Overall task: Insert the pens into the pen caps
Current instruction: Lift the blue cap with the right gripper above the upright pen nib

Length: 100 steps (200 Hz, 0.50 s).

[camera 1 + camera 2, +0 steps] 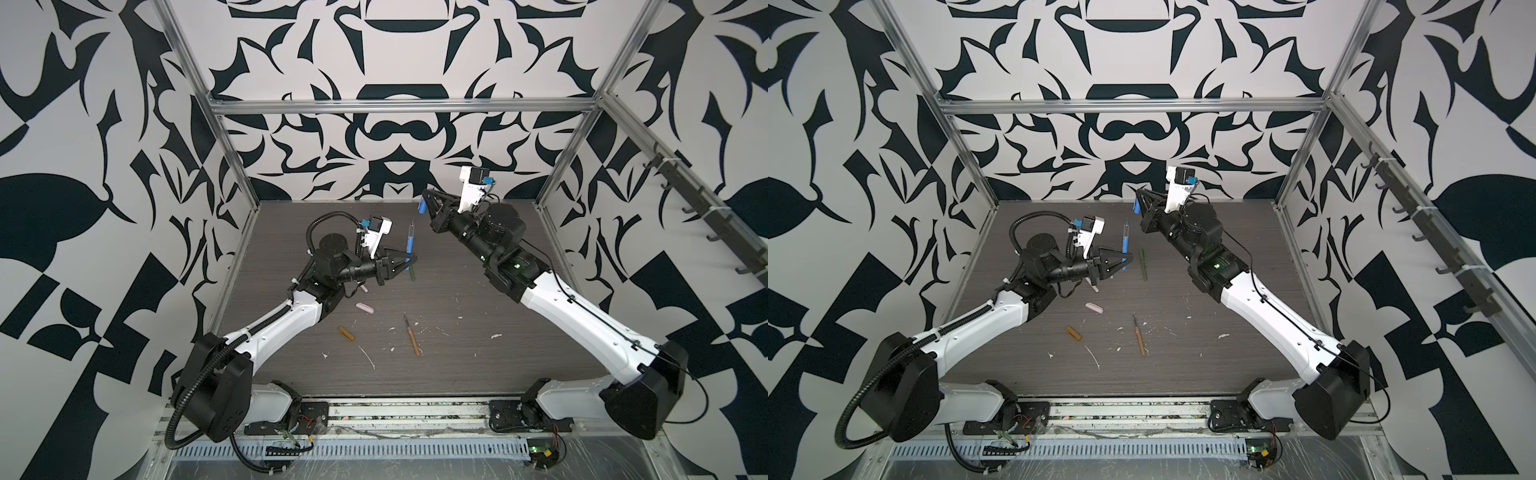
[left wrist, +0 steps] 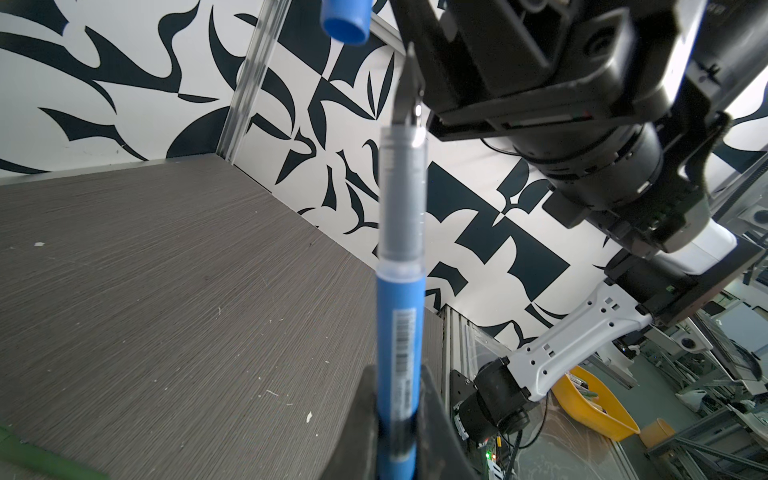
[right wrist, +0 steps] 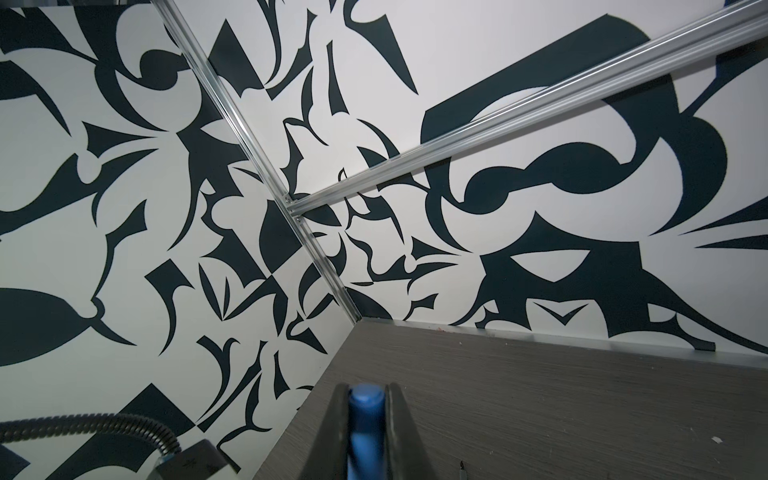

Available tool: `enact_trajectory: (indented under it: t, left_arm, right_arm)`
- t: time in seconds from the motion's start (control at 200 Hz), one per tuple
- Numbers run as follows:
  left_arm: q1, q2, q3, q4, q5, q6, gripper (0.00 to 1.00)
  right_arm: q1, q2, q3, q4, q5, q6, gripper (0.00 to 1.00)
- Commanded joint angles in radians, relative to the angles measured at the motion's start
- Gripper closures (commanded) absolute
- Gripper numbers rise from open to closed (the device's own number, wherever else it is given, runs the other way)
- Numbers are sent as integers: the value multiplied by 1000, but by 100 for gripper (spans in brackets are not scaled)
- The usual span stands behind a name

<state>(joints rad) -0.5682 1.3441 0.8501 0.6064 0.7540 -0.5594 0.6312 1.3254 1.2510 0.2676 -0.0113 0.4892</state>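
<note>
Left wrist view: left jaws clenched on blue pen, gripping low on the barrel, barcode label just above the grip. Clear grey section and dark tip point away from the jaws. Tip sits near the open mouth of the blue cap but off to one side, not inside it.

Right wrist view: right jaws clamped on that cap, one finger each side, cap seen lengthwise. Worktop lies beyond it.

Both top views: pen and cap are both off the worktop, at far-centre. Pen is a little left of middle w/ tip aimed far. Cap is just beyond the tip and slightly right, close to the far wall.

Outward from there:
- Dark green pen lies on worktop just right of left jaws, running near-far.
- Pink pen: only one end shows, rest hidden under left arm.
- Pink cap lies a bit nearer, beside left forearm, apart from that pen end.
- Orange-brown cap lies nearer again, left of centre.
- Orange-brown pen lies to its right, well apart, dark tip pointing far.
- White flecks scattered over near half of worktop, mostly around the orange-brown pair.
- Black-and-white patterned walls on three sides, w/ metal frame posts at the far corners.
</note>
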Motion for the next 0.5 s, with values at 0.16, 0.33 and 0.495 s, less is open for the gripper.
enact_trajectory:
  t: [0.16, 0.33, 0.495]
  left_arm:
    - [-11, 19, -2, 5, 19, 15, 100]
    - [-14, 22, 1, 1, 21, 16, 100]
    - [-14, 17, 1, -7, 16, 23, 100]
  right_arm:
    - [12, -41, 34, 46, -28, 17, 96]
    - [12, -48, 24, 44, -50, 41, 97]
    - [16, -56, 14, 28, -58, 47, 97]
